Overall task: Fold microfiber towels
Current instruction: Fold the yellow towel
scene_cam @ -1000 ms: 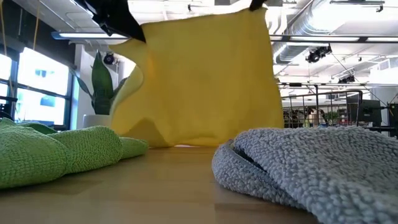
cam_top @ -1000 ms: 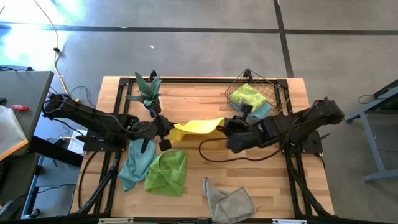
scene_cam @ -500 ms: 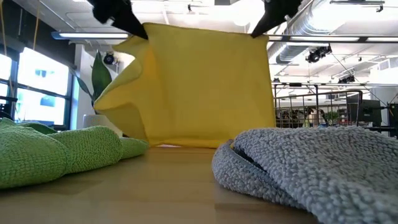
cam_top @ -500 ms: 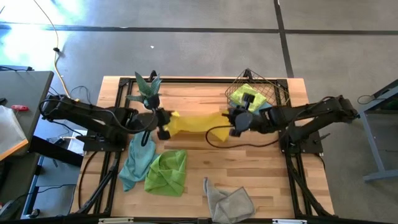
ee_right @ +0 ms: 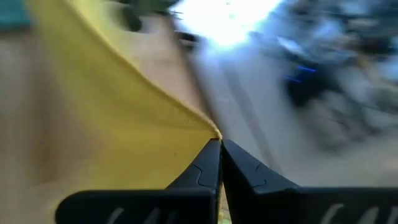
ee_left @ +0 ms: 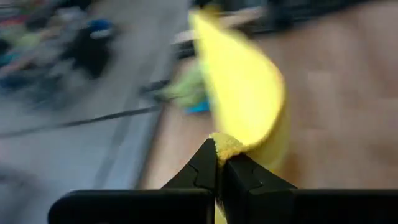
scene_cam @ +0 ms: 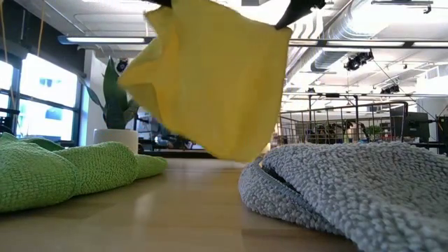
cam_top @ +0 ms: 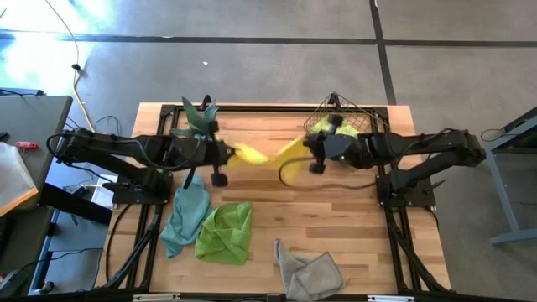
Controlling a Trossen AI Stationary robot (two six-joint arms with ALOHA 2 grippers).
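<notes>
Wooden table [cam_top: 352, 252] on a grey concrete floor, seen from above and from table height; an open office with ceiling ducts lies behind. The yellow towel [cam_top: 270, 154] hangs in the air over the far half of the table, stretched between both arms, its lower edge clear of the wood in the low view. The left gripper [ee_left: 217, 163], near the potted plant [cam_top: 199, 122], has its jaws pressed together on one towel corner. The right gripper [ee_right: 220, 149], just in front of the wire basket [cam_top: 362, 122], is likewise clamped on the opposite corner. A lime green towel [cam_top: 336, 127] lies in the basket. On the near half of the table lie a teal-blue towel [cam_top: 186, 216], touching a second lime green towel [cam_top: 225, 233], and a grey towel [cam_top: 310, 273] at the front edge.
</notes>
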